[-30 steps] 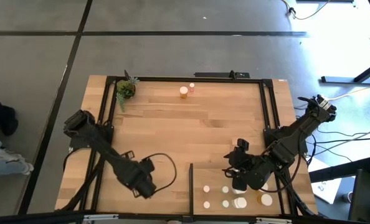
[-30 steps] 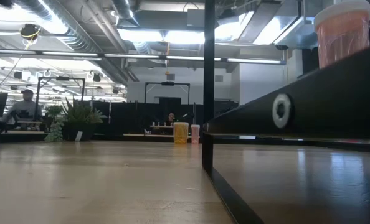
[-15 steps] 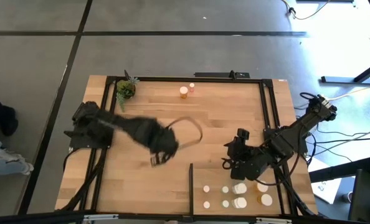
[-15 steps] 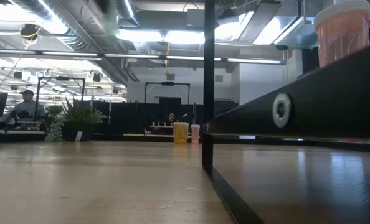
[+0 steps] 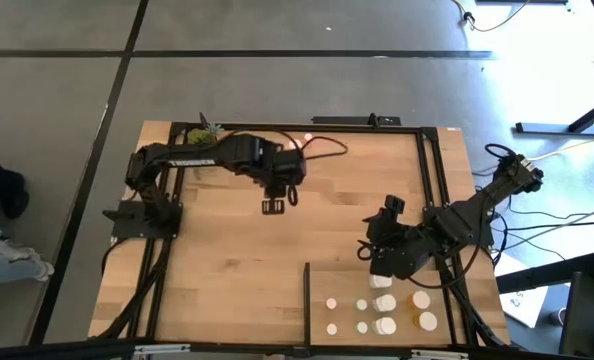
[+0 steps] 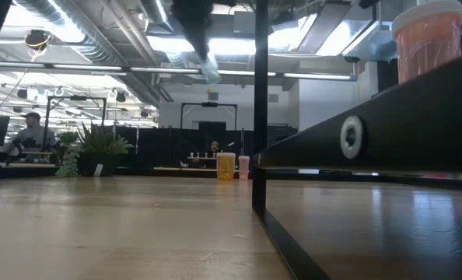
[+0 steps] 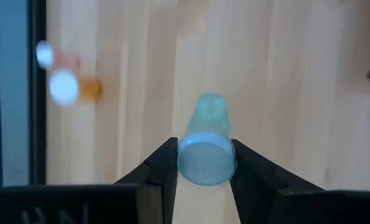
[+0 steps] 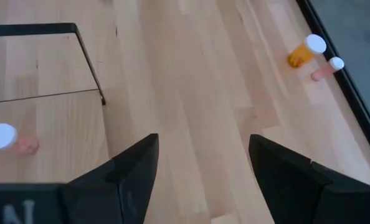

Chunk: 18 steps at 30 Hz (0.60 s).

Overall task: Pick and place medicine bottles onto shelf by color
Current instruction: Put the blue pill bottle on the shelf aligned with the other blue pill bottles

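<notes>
Left claw [image 7: 203, 163] holds pale greenish bottle [image 7: 205, 148] above bench [image 5: 357, 200]. Right claw [image 8: 202, 165] wide, empty, near shelf [image 5: 352, 285].

Small green potted plant [image 5: 201, 133] at the far left corner of the light-wood tabletop [image 5: 347, 205]. Grey floor [image 5: 277, 60] with dark seams surrounds the table. Beyond it, a seated person [image 6: 30, 132].
</notes>
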### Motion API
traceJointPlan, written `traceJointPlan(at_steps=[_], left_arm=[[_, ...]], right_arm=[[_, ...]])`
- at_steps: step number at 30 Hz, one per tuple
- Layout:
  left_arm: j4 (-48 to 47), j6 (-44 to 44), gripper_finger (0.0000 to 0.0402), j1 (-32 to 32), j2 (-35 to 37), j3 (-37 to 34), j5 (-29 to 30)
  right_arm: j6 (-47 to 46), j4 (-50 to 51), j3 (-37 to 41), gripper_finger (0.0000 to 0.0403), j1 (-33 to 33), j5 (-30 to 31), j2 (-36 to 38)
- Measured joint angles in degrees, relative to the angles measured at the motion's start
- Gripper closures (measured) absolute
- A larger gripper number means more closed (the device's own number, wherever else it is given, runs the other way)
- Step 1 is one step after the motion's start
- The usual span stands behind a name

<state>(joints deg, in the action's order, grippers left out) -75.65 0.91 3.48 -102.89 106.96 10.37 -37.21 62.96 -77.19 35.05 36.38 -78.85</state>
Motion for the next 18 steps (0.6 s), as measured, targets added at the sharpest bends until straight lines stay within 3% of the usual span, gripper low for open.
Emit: traceJointPlan(at_steps=[8, 18], left_arm=[[8.25, 14.28, 0.0292, 3.12, -5.03, 0.09, -0.9], [11.99, 21.67, 0.0292, 5.49, -14.99, 0.04, -5.42]], right_arm=[[0.15, 0.44, 0.0, 0.0152, -0.06, 3.53, -0.02], [0.22, 2.36, 0.0, 0.0152, -2.08, 13.96, -0.02]])
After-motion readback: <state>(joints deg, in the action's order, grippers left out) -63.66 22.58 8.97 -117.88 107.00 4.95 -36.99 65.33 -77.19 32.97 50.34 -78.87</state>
